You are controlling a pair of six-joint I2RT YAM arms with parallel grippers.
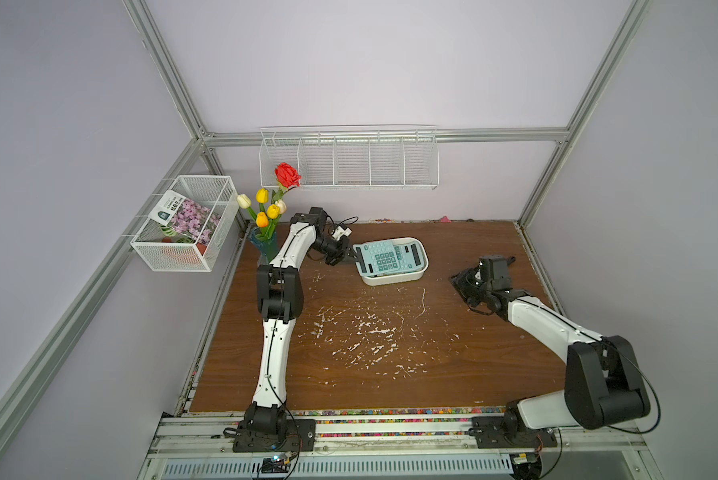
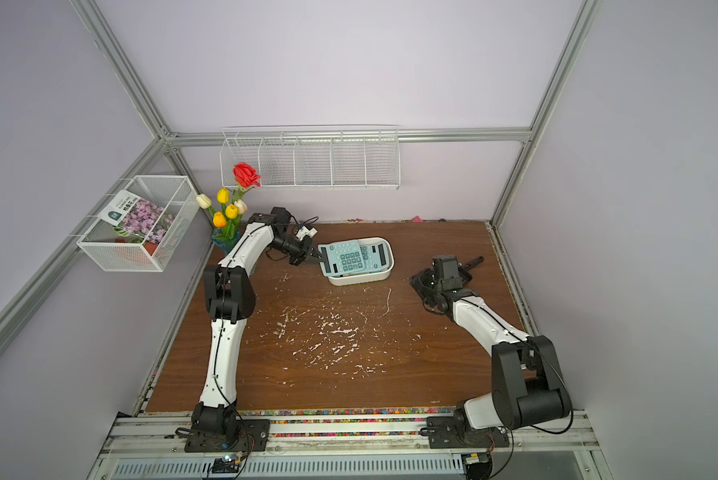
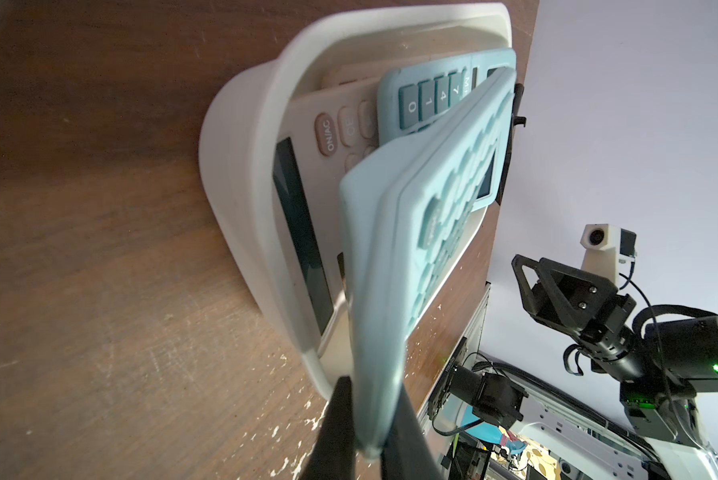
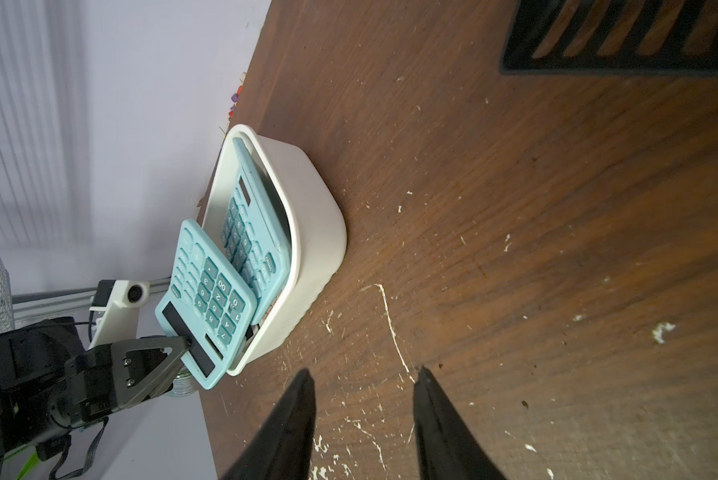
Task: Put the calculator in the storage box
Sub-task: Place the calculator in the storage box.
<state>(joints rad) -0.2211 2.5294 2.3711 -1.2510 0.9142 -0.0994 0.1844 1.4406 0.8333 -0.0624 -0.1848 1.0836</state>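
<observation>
Your left end effector [image 1: 354, 254] pinches the calculator [image 1: 379, 257], tilted with its far end in the storage box [image 1: 390, 281]; lower the raised end flat onto the other calculators [image 3: 336, 124] before letting go.

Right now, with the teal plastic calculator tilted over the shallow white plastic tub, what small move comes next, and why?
Probably lower the left gripper a little before any release. The held teal plastic calculator slants over another teal calculator inside the shallow white plastic tub, its gripped display end raised above the rim.
</observation>
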